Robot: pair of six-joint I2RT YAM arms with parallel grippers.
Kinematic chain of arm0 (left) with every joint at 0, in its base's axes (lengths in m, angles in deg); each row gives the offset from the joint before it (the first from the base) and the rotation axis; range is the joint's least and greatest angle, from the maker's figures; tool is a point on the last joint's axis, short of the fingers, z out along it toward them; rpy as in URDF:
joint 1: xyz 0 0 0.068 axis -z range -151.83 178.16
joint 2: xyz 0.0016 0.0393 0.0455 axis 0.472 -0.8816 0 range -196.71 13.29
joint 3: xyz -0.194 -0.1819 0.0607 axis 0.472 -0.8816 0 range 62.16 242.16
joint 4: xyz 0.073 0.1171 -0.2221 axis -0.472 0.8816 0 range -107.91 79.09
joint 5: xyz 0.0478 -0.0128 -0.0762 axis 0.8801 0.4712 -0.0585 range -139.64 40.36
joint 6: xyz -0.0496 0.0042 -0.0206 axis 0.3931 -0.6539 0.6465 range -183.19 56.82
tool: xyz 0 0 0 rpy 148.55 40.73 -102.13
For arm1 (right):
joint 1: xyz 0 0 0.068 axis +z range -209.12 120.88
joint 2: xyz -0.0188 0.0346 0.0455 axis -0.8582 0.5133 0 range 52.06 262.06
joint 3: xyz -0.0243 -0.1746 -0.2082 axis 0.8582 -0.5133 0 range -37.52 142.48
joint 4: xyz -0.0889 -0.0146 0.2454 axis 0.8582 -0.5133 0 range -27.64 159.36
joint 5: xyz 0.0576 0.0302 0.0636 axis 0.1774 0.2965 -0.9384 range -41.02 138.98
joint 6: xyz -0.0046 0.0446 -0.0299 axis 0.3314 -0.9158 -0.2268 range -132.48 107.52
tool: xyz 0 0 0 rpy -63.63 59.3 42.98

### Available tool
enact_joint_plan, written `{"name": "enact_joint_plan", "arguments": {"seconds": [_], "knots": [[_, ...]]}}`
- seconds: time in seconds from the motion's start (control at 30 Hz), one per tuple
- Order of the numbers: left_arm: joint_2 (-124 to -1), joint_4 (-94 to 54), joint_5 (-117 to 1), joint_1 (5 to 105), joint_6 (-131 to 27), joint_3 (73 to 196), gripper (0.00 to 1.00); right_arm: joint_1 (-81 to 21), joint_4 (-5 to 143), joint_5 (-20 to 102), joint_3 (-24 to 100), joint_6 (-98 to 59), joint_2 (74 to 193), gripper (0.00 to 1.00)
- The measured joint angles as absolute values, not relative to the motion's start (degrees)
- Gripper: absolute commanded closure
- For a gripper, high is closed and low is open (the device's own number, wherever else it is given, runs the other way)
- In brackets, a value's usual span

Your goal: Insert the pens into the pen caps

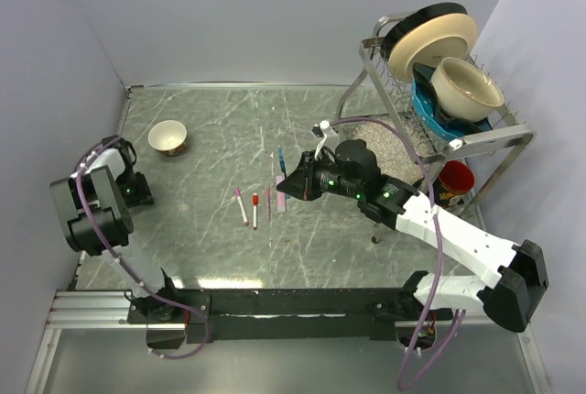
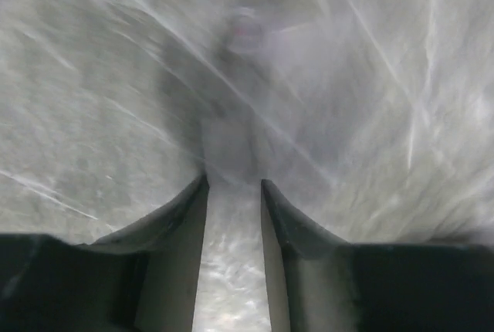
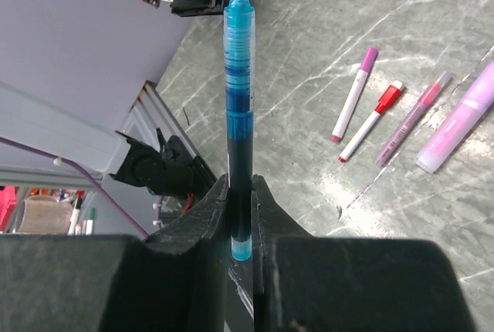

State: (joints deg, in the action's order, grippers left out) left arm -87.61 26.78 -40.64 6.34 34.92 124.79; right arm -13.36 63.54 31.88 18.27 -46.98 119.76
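My right gripper (image 3: 240,181) is shut on a blue pen (image 3: 238,77), which sticks straight out from the jaws with its white tip forward. In the top view this gripper (image 1: 286,183) hovers over the table's middle with the blue pen (image 1: 280,159). Several pens lie beside it: a white pen with a pink end (image 3: 355,93), a white pen with a red end (image 3: 372,120), a pale purple pen (image 3: 413,120) and a thick pink one (image 3: 459,127). My left gripper (image 2: 234,184) is open and empty, low over the table at the far left (image 1: 139,194). Loose pen caps are out of view; a blurred pinkish spot (image 2: 245,32) lies ahead of it.
A small cream bowl (image 1: 168,136) sits at the back left. A metal dish rack (image 1: 476,142) with plates and bowls stands at the back right, with a red cup (image 1: 455,177) under it. Grey walls close the left and back sides.
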Motion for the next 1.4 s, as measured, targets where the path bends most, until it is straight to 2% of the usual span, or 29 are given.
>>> {"name": "enact_joint_plan", "arguments": {"seconds": [0.27, 0.4, 0.5, 0.53, 0.63, 0.8, 1.0, 1.4], "knots": [[-88.4, 26.1, -39.7, 14.4, 21.0, 125.7, 0.94, -13.4, 60.2, 34.4, 18.4, -47.0, 117.2, 1.0], [-86.8, 25.6, -39.6, 16.3, 17.6, 124.2, 0.91, -13.4, 59.0, 35.1, 18.5, -47.4, 114.8, 1.0], [-85.8, 27.3, -38.0, 16.7, 15.6, 124.2, 0.74, -13.3, 58.8, 35.5, 18.5, -47.8, 112.9, 1.0], [-85.3, 27.7, -37.2, 16.8, 15.2, 124.5, 0.63, -13.2, 58.6, 35.7, 18.6, -48.0, 112.4, 1.0], [-85.1, 31.2, -32.4, 16.5, 15.6, 128.4, 0.5, -13.2, 58.0, 36.0, 18.8, -48.4, 111.3, 1.0], [-85.1, 34.3, -26.8, 13.3, 18.2, 136.6, 0.48, -13.2, 55.1, 36.7, 20.5, -48.4, 111.0, 1.0], [-86.7, 33.9, -23.3, 7.0, 18.5, 138.7, 0.41, -13.2, 52.9, 37.0, 22.5, -48.2, 111.2, 1.0], [-90.5, 35.7, -19.8, 4.0, 27.0, 138.7, 0.44, -13.2, 51.4, 36.9, 24.6, -47.8, 113.8, 1.0]]}}
